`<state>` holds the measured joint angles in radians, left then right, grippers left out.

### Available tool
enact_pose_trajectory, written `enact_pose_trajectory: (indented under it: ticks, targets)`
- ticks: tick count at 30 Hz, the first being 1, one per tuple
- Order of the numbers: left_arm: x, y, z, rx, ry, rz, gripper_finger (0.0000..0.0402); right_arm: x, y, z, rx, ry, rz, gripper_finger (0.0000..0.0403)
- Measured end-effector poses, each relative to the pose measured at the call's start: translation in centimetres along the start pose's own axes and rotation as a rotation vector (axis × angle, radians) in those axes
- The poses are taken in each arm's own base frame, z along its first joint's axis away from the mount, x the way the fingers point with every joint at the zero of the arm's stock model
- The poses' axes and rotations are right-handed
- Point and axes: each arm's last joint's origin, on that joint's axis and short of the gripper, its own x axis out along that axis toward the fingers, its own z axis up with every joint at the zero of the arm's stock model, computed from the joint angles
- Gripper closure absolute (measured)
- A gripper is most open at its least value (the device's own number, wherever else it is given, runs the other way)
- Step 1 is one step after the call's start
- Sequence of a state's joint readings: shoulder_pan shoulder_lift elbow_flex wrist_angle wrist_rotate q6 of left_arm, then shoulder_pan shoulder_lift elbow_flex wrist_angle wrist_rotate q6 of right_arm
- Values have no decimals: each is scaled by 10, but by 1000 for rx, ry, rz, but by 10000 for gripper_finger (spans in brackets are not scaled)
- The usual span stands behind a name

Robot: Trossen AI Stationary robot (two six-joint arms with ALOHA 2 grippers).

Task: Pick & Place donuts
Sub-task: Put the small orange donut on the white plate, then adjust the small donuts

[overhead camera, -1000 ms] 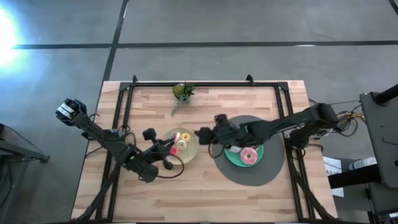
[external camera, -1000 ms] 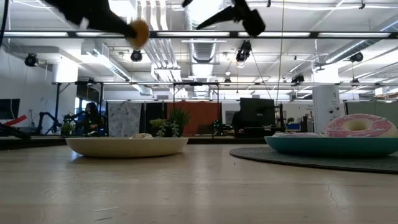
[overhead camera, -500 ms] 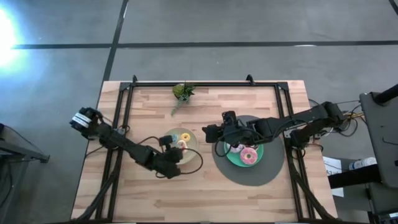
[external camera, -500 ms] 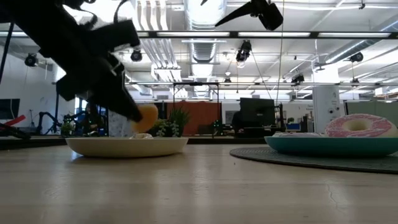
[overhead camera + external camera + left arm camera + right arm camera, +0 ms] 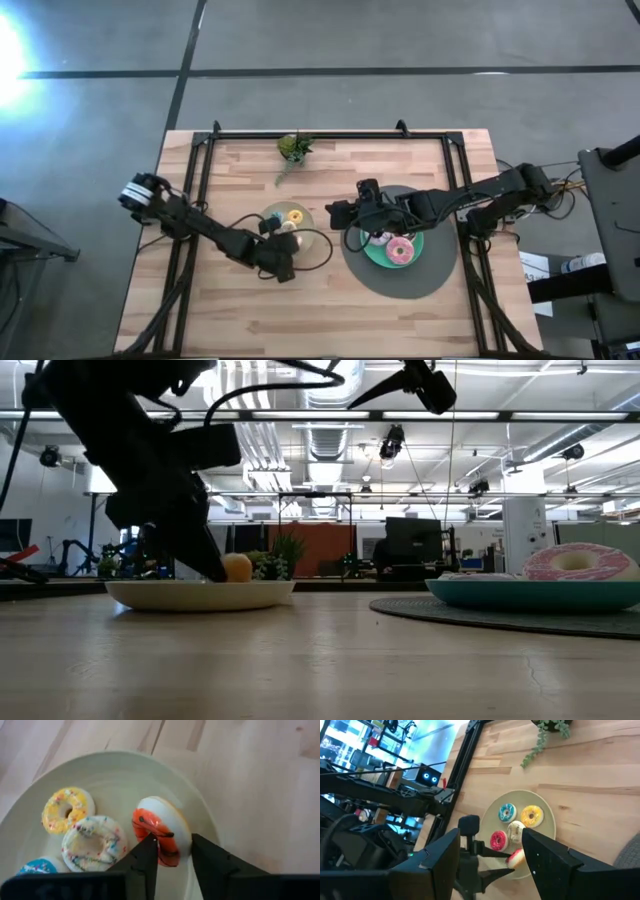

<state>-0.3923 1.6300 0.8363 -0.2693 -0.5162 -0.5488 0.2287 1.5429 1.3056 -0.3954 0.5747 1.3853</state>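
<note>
My left gripper (image 5: 174, 851) is low over the beige plate (image 5: 120, 770), shut on a mini donut (image 5: 161, 836) with red and white icing. That plate also carries a yellow (image 5: 66, 810), a cream sprinkled (image 5: 94, 842) and a blue (image 5: 35, 867) mini donut lying flat. The low view shows the held donut (image 5: 237, 567) down at the plate (image 5: 200, 595). My right gripper (image 5: 340, 213) hangs open, high over the left edge of the teal plate (image 5: 378, 258). A pink donut (image 5: 401, 250) lies on that plate. My left gripper pinches the red and white mini donut across its ring (image 5: 170, 845), one finger (image 5: 147, 855) on each flat face. The fingers slant down from the table's left and near side. The donut stands on edge with its lower rim on the beige plate, close to the plate's rim.
The teal plate sits on a round grey mat (image 5: 400, 285). A small potted plant (image 5: 294, 148) stands near the far edge. Black frame rails run along the table's far edge and both sides. Bare wood lies along the near side (image 5: 330, 320).
My left gripper has come down from high above onto the beige plate, reaching toward the table's right and carrying the donut, which now touches the plate. My right gripper has drawn back a little toward the right, over the teal plate's edge.
</note>
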Motion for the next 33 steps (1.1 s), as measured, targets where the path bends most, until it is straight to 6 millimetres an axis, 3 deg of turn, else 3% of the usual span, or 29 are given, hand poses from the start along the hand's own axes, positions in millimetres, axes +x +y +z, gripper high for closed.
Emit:
enact_pose_trajectory:
  ticks: [12,20,27,30,33]
  targets:
    - [-25,7,14,-14,-30,-11,291,0,-2,0,-8,4,-16,197]
    - [-75,24,11,-12,-58,1,291,0,-2,-1,-23,33,-12,197]
    - [-113,34,15,-176,-154,-109,291,4,-3,-7,-69,144,2,197]
    - [-115,34,16,-225,-148,-169,292,11,-7,-17,-91,194,-24,197]
    - [-102,26,10,-226,-123,-273,292,17,-10,-23,-92,205,-45,197]
